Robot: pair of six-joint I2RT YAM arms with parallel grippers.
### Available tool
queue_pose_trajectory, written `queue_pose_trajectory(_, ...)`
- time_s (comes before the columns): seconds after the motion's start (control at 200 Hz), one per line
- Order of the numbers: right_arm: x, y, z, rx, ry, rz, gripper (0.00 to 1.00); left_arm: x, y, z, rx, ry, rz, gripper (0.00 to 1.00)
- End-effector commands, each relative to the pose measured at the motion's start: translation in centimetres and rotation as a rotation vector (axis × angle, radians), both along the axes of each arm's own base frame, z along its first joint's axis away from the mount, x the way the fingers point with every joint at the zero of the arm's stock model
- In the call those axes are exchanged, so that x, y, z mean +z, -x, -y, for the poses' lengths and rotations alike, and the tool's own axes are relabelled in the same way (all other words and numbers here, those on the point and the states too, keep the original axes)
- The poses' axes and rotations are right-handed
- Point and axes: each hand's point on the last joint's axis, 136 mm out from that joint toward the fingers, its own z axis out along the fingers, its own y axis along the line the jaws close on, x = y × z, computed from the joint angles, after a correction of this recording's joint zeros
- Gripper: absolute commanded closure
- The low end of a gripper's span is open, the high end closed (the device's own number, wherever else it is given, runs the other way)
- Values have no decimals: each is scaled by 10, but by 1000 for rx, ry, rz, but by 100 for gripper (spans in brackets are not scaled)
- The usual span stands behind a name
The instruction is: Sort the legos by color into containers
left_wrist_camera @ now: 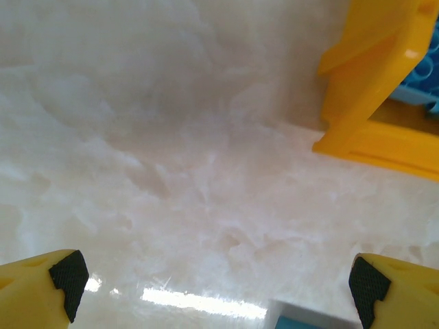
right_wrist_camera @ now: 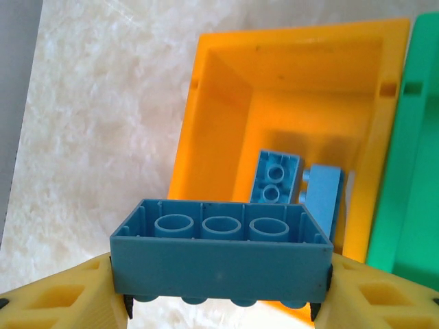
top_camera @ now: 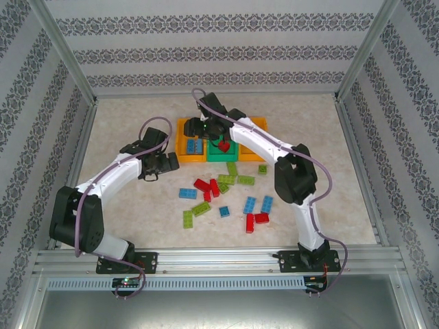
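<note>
The left gripper (left_wrist_camera: 212, 281) hangs with its fingers wide apart over bare table (left_wrist_camera: 171, 137), the left orange bin (left_wrist_camera: 370, 89) ahead to its right, while the right gripper (right_wrist_camera: 221, 305) is clamped on a blue brick (right_wrist_camera: 219, 257) above that bin, 2 blue legos (right_wrist_camera: 276, 177) lying inside beyond its fingertips and the green bin (right_wrist_camera: 411, 137) to its right.

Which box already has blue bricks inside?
The orange rectangular plastic bin at the row's left end: two blue studded plastic bricks lie inside it. The green plastic bin beside it holds a red brick instead.
</note>
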Motion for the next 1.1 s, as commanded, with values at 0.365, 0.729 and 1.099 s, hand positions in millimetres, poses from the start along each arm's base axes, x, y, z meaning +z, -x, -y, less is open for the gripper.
queue_pose_trajectory(0.365,-28,-28,-14,23,-36,-75,29,-16,40,64,-202,10,-54,0)
queue_pose_trajectory(0.729,-13,-27,-26,63,-132,-67,11,-41,58,103,-281,62,-126,1)
queue_pose_trajectory(1.099,27,-15,-14,59,-166,-11,11,-61,65,105,-320,27,-199,8)
